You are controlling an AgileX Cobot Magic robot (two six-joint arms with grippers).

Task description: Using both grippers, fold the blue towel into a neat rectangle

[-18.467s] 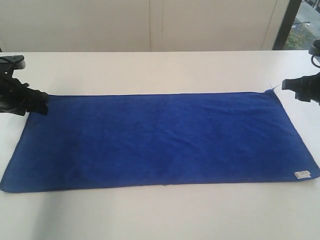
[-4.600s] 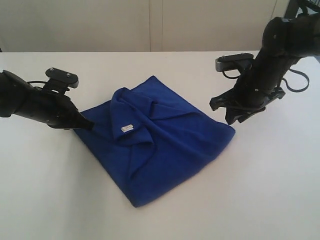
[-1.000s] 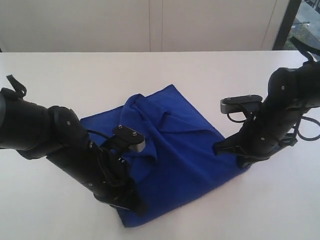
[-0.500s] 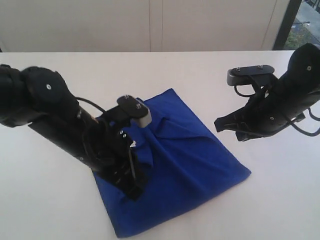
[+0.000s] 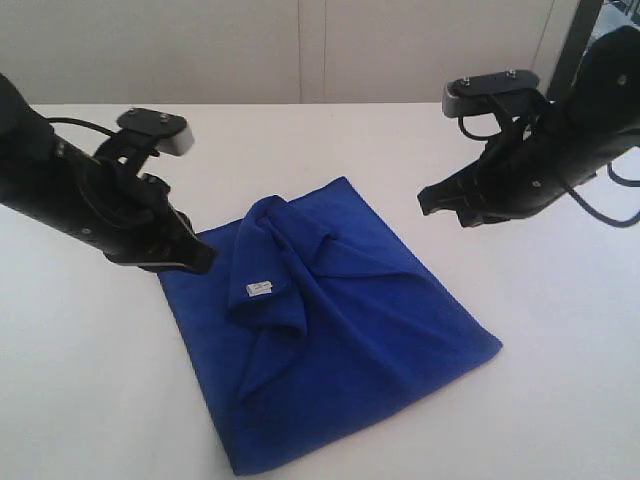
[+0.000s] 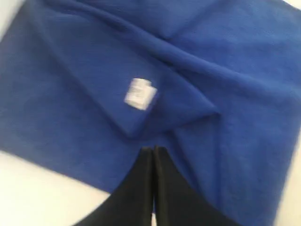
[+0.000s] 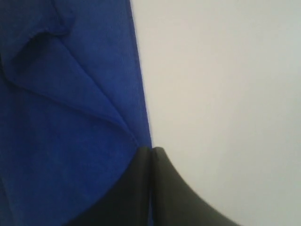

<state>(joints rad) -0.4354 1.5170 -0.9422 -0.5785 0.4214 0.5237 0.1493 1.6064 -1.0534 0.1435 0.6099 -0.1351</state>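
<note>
On a bare white table (image 5: 90, 400) before a pale panelled wall (image 5: 200, 50), the loosely folded towel (image 5: 350, 330) lies at centre, label (image 5: 260, 288) up, with the left gripper (image 5: 203, 262) at its 10 o'clock and the right gripper (image 5: 428, 203) at 2 o'clock, both pinched closed and empty.

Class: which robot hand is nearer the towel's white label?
Left. The left hand is by the towel edge close to the white label; the right hand is across the towel.

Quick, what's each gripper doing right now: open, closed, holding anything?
Left gripper: closed, holding nothing.
Right gripper: closed, holding nothing.
</note>
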